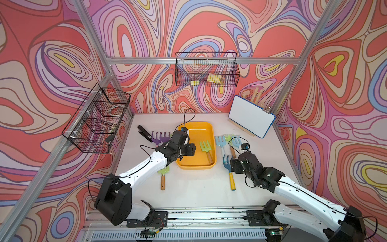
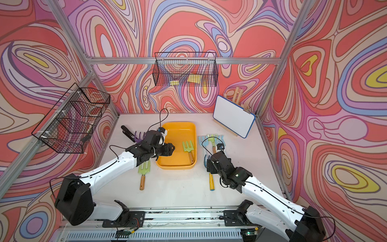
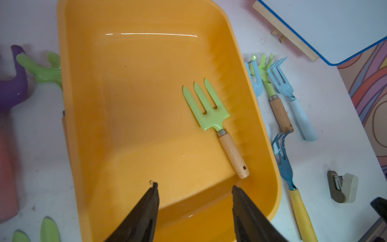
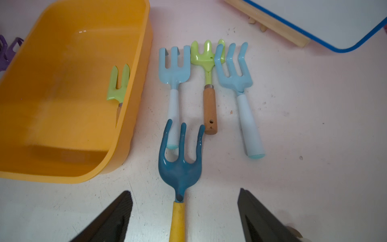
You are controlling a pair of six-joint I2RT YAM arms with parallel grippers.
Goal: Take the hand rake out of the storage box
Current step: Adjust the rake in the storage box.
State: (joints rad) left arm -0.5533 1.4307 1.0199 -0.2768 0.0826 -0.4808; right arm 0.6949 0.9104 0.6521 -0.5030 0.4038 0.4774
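1. Swirling walls (image 1: 209,31) in coral, lilac, blue and yellow on three sides.
2. An aluminium frame (image 1: 146,60) lines the corners.
3. Black back basket (image 1: 206,71) and side basket (image 1: 96,121) hang on it.
4. Down below, a scuffed white tabletop (image 1: 199,188), evenly lit, with a whiteboard (image 1: 251,116) propped in the far corner.

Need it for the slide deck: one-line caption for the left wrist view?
Left claw open over the yellow storage box, a lone green hand rake lying inside, not yet grasped.
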